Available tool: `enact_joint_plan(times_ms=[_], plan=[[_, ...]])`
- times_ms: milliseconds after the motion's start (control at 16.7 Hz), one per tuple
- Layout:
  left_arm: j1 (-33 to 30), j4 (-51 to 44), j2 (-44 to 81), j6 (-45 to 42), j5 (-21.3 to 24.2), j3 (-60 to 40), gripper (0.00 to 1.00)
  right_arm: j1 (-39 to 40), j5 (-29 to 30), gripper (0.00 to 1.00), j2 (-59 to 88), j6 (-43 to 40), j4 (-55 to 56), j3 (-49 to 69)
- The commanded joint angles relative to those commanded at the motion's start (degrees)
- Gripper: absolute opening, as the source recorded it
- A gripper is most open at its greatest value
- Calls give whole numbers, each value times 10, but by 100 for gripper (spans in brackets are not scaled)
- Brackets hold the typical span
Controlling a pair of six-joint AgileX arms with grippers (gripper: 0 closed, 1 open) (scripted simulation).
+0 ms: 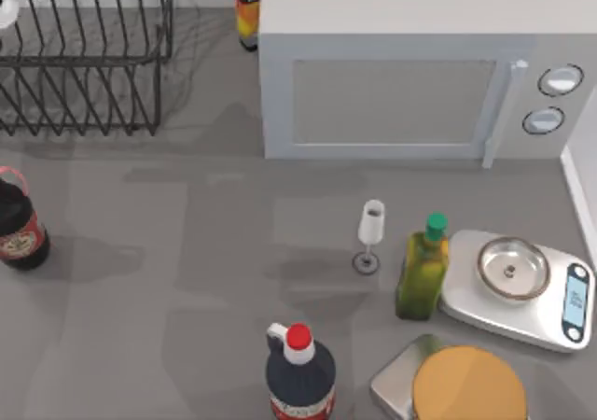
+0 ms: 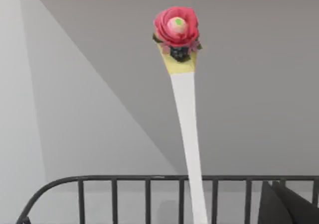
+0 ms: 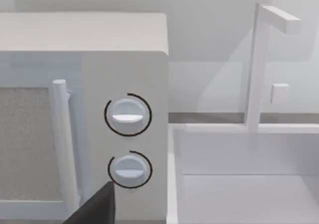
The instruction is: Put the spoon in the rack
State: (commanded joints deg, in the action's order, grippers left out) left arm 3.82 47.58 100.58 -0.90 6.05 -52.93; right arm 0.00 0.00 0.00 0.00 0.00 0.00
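Now we're at the placing step: the spoon point(image 2: 186, 119) stands upright in the left wrist view, its white handle crossing the rim of the rack point(image 2: 114, 178), pink-red end uppermost against the grey wall. By my reading it is carried over the rack, though the left gripper's fingers are hidden, so I cannot tell whether they clamp the handle. In the top view the rack point(image 1: 89, 61) fills the table's far-left corner. Next comes lowering the handle between the prongs, then letting go. The right arm is parked facing the microwave point(image 3: 84, 114).
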Motion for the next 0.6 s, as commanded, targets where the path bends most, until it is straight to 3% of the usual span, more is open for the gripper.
enact_joint_plan(times_ms=[180, 600], plan=[[0, 0, 0, 0, 0, 0, 0, 0, 0, 100, 0, 0, 0, 0], [0, 0, 0, 0, 0, 0, 53, 0, 0, 100, 0, 0, 0, 0]])
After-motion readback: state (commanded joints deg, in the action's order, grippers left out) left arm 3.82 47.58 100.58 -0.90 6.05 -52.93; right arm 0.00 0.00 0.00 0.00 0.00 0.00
